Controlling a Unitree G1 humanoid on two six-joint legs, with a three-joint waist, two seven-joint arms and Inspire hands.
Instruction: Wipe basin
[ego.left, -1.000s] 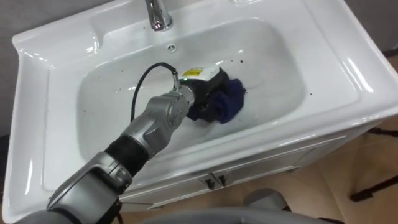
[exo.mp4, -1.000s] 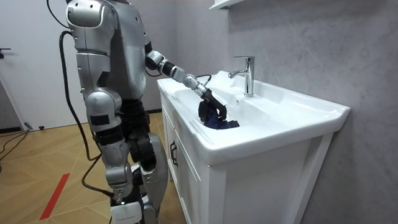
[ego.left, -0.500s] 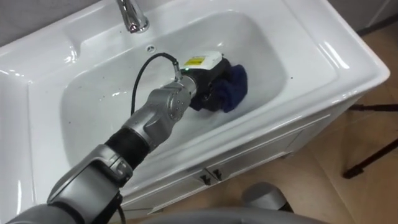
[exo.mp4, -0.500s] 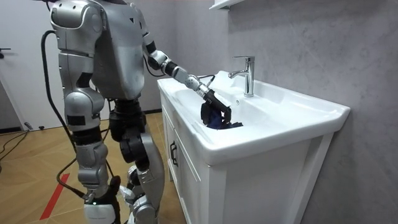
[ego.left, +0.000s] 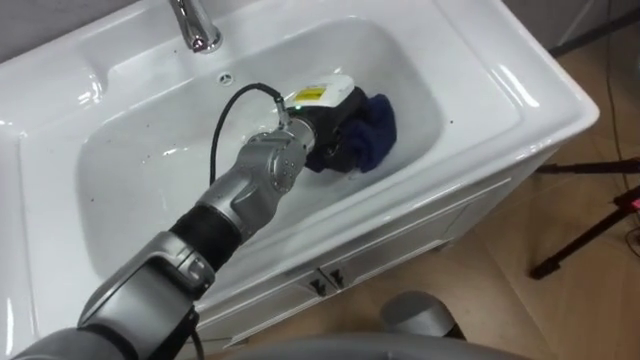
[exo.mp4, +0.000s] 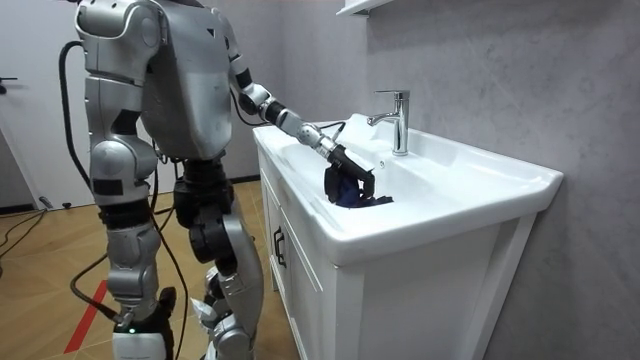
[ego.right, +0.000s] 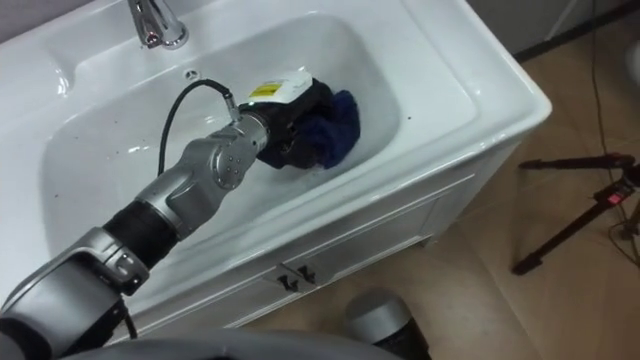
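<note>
cloth (ego.left: 376, 134), dark blue and bunched up, lies on the bottom of the basin (ego.left: 120, 190), right of the middle of the bowl. the left hand (ego.left: 330, 140) is on the cloth's left side, its fingers curled into the folds and gripping them, pressing the cloth onto the white bottom. the arm reaches in over the near rim from the lower left. a few dark specks dot the bowl to the left of the hand and near its right wall. the tap (ego.left: 195, 25) stands on the far rim, left of the hand, with a small overflow hole (ego.left: 225, 75) just below it on the far wall. under the basin is a white cabinet (ego.left: 390, 260) with two small dark handles. in the room view the robot stands on a wooden floor (exo.mp4: 60, 250) at the cabinet's left end, close against it, legs apart. a dark stand (ego.left: 585, 235) rests on the floor to the right.
</note>
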